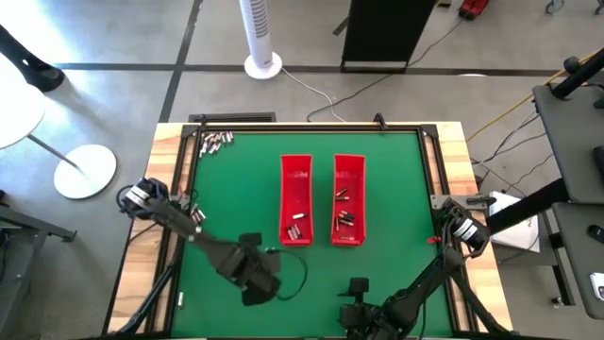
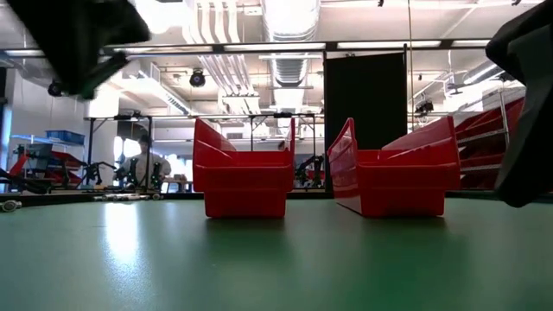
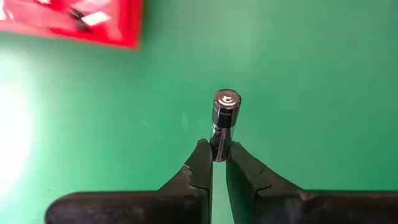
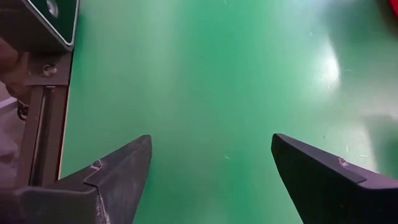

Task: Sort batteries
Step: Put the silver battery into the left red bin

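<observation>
Left tool [image 3: 219, 163] holds a battery [image 3: 223, 121]

It pinches the dark battery above the green counter [image 3: 298, 74], near a red tray [image 3: 93, 25]. Right tool [image 4: 211, 171] gapes wide.

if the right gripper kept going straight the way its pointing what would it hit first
Probably nothing soon. The right gripper, jaws wide open, looks out over bare green table mat; no batteries or trays lie in its line. The table's dark metal edge frame runs off to one side, though depth is hard to judge.
</observation>
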